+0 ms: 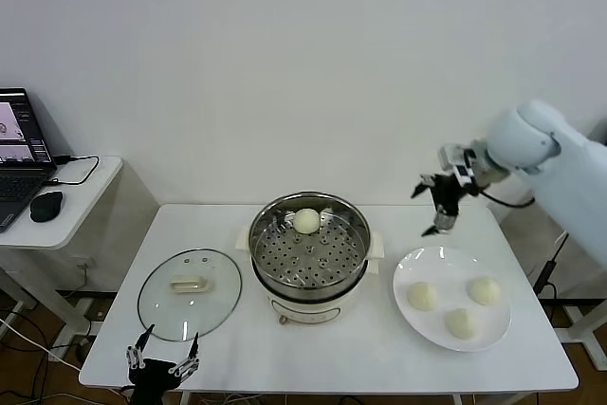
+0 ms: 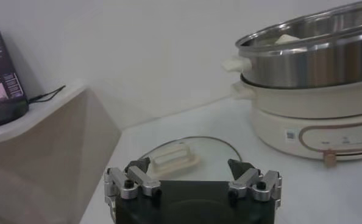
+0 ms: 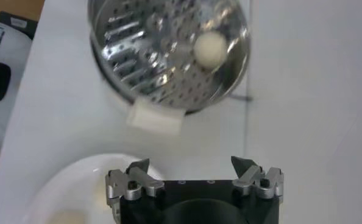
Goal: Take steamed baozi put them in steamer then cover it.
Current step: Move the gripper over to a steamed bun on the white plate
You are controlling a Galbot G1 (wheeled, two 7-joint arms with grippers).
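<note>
One big white wall (image 1: 285,54) stood behind a white table (image 1: 332,348). On it sat the steamer (image 1: 309,253) with one baozi (image 1: 306,221) inside – three more waited on a white plate (image 1: 451,296). The cover (image 1: 190,293) lay flat beside the steamer. The right gripper (image 1: 438,208) hung above the plate, fingers spread, empty. The left gripper (image 1: 163,356) sat low by the cover – released too.

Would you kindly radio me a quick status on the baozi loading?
Right gripper open, empty, above the plate. Left gripper open, parked by the lid. One baozi in steamer, three on plate. Nothing blocking.
</note>
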